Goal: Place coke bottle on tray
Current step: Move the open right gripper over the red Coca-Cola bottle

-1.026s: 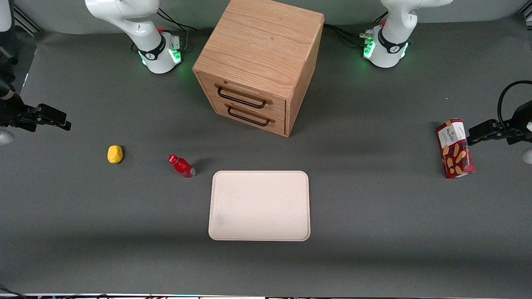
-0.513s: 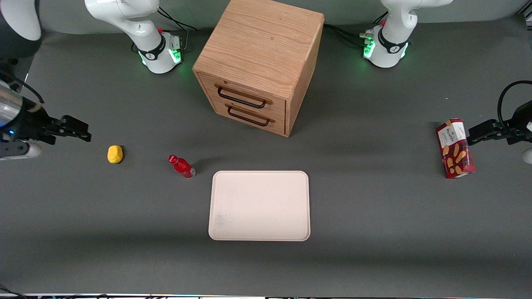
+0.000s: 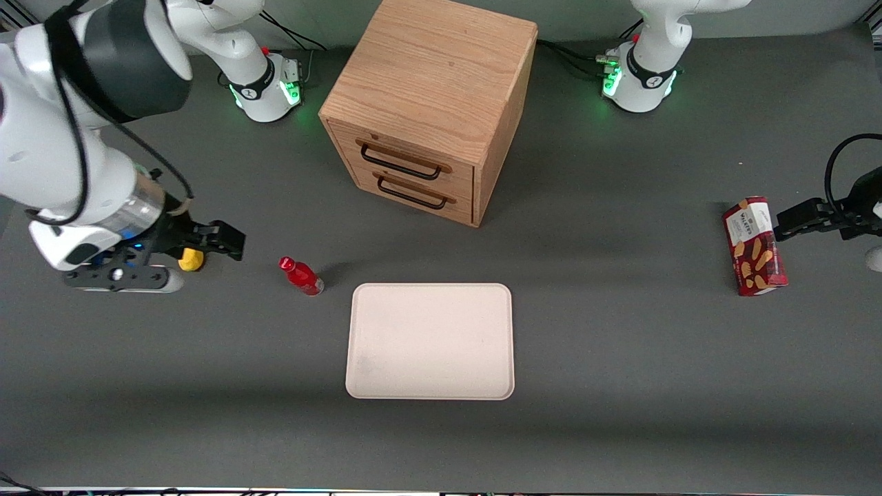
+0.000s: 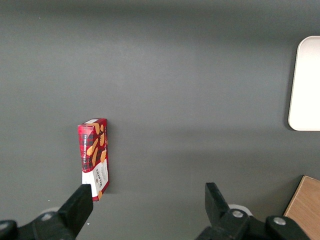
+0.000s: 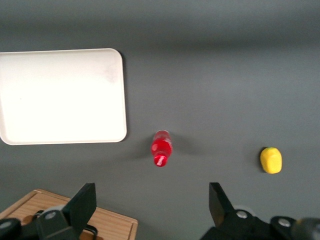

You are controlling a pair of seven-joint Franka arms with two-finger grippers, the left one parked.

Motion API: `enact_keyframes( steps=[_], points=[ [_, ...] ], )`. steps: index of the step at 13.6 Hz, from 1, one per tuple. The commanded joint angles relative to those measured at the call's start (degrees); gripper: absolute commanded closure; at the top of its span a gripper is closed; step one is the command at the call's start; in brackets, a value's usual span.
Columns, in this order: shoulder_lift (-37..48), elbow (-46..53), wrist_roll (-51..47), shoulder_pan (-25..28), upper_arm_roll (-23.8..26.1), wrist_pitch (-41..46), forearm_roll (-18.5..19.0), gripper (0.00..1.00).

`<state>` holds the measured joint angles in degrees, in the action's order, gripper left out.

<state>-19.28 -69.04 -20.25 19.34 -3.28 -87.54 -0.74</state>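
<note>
Tool (image 3: 231, 243): on the working arm, above the tabletop toward that arm's end, just beside and partly over the lump; fingers (image 5: 84, 201) spread apart, nothing between them; well clear of the bottle.
Lump (image 3: 191, 259): small, yellow, on the tabletop; half covered by the tool in the front view, seen whole from the right wrist (image 5: 271, 160).
Bottle (image 3: 300, 275): small, red, red cap, clear base; stands upright on the bare tabletop, between the lump and the tray, near the tray's corner but not touching it; casts a short shadow toward the cabinet. Also seen from the right wrist (image 5: 161, 147), apart from the tray's rim.
Tabletop (image 3: 620, 344): dark grey, matte.
Tray (image 3: 431, 341): flat, cream, rounded corners, low rim; lies nearer the front camera than the cabinet; nothing on it. Seen from the right wrist (image 5: 60, 95) and, one edge only, from the left wrist (image 4: 306, 85).
Cabinet (image 3: 431, 103): wooden, two drawers, each with a dark bar handle; both drawers closed; stands mid-table, turned at an angle.
Box (image 3: 754, 246): red snack box with biscuit pictures; lies toward the parked arm's end, well apart from the tray. Also seen from the left wrist (image 4: 95, 157).
</note>
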Motion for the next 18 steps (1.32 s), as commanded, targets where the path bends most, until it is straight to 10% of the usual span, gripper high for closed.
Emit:
enact_keyframes(
  steps=[1, 9, 18],
  points=[
    [0.46, 1.28, -1.37, 0.87, -0.50, 1.40, -0.84, 0.00],
    [8.37, -12.50, 3.20, 1.14, -0.50, -2.36, -1.28, 0.00],
    [15.67, -40.36, 3.20, 1.75, -0.50, -29.06, -1.02, 0.00]
  ],
)
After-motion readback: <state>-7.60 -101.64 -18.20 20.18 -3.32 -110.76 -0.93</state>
